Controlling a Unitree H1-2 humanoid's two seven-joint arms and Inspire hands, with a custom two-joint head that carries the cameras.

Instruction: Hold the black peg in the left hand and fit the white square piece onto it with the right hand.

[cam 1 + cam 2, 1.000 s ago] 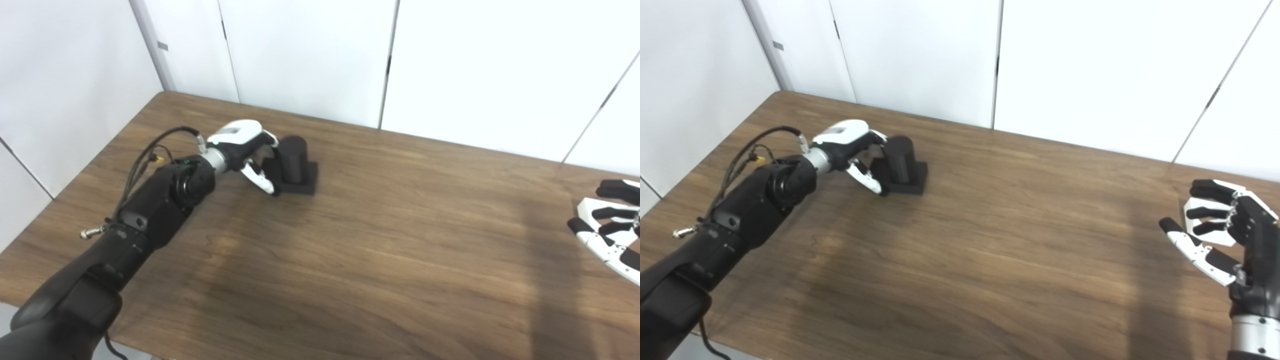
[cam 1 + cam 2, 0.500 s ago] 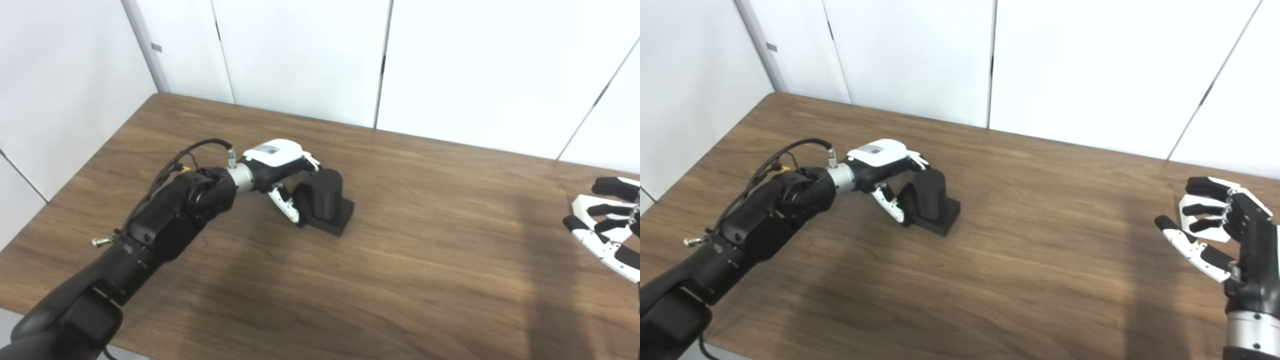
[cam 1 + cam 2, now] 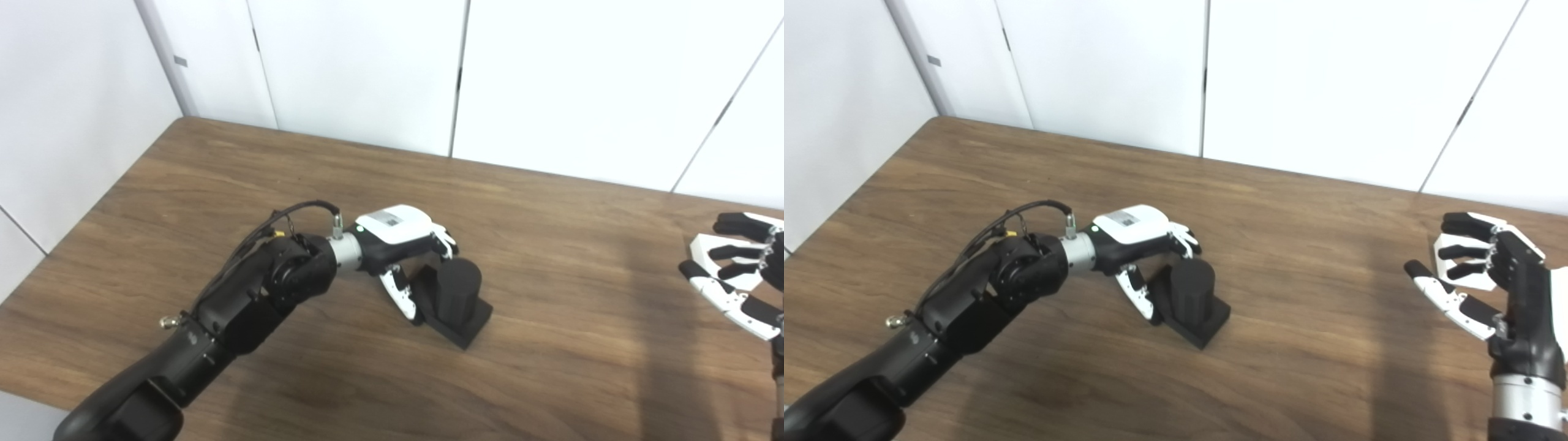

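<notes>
The black peg (image 3: 456,294), a round post on a square base, is near the middle of the table and turned at an angle. My left hand (image 3: 407,236) is shut on it, with fingers over the post (image 3: 1193,283) and the thumb against the base. The white square piece (image 3: 1448,248) is at the far right. My right hand (image 3: 1507,269) is there with its fingers spread and half curled across the piece. Its thumb stands apart from the piece with table showing between. I cannot tell whether the fingers touch the piece.
The wooden table (image 3: 551,380) runs to white wall panels at the back and left. Its left edge and back left corner show in the left eye view. Nothing else stands on it.
My left hand has carried the black peg from the table's far left toward the middle and nearer to me, turning its base. The right hand has stayed in place. The camera has shifted slightly.
</notes>
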